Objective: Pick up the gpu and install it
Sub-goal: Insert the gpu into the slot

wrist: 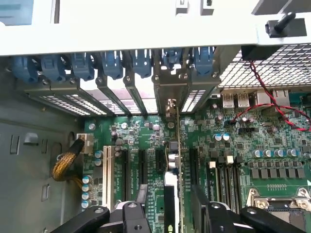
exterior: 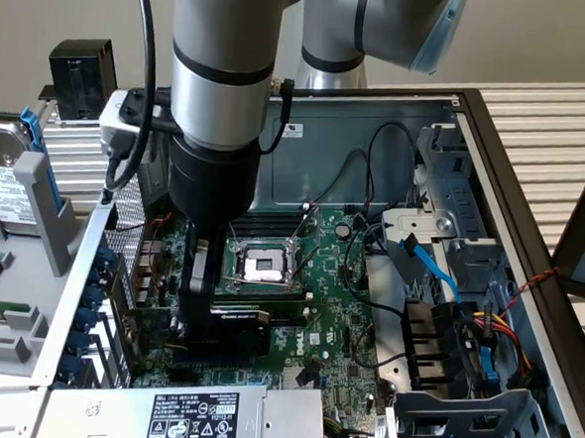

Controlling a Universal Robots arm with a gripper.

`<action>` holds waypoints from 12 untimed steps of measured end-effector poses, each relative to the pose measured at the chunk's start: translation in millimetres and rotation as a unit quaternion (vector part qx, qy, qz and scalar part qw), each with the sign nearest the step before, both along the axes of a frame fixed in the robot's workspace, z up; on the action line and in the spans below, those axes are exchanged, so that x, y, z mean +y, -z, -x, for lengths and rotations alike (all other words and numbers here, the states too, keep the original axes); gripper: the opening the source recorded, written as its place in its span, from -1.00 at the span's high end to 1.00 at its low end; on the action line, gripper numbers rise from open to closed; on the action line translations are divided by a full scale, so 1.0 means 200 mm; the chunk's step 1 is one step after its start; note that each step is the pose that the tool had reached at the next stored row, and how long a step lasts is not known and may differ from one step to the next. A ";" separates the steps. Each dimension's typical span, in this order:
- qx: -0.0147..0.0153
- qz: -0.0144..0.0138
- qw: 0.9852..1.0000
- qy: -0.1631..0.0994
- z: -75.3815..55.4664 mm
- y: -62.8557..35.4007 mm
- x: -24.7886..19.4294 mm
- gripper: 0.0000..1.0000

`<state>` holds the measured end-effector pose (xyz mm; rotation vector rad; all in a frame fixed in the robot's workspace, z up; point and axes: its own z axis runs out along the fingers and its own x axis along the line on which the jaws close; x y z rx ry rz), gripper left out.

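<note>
Inspecting from the exterior view's left: the drive caddy (exterior: 16, 197) sits outside the case and plays no part. My gripper (exterior: 217, 319) stands low over the motherboard (exterior: 337, 311), just beside the CPU socket (exterior: 263, 265), directly above the gpu (exterior: 228, 326).

Finding one: the gpu stands upright on edge in an expansion slot, its black shroud facing away from the socket side. In the wrist view the card's green edge (wrist: 178, 160) runs straight up toward the rear brackets, and its metal end bracket (wrist: 171, 92) lines up with one opening in the row of blue latches (wrist: 112, 65).

Finding two: my fingers (wrist: 138, 206) stand apart on either side of the card, not clamping it; I judge the card released and resting in the slot.

Judgement on workmanship: seating looks plausible, but I cannot tell whether the contact edge is fully home. To do this step well, I keep my fingers clear of the card's faces and avoid dragging it sideways, and I mind the red wire (wrist: 272, 104) near the ports on the far side.
</note>
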<state>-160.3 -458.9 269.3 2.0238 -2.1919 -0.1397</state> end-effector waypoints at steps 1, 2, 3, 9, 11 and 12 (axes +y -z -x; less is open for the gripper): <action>0.000 0.001 1.000 0.000 0.00 -0.012 0.000 0.05; -0.001 0.003 1.000 0.000 0.00 -0.021 0.000 0.05; -0.001 0.006 1.000 0.000 0.00 -0.028 0.000 0.05; -0.023 0.014 1.000 0.000 0.02 -0.058 0.000 0.05; -0.038 0.015 0.999 0.000 0.02 -0.061 0.001 0.09; -0.045 0.016 0.999 0.000 0.03 -0.062 0.001 0.22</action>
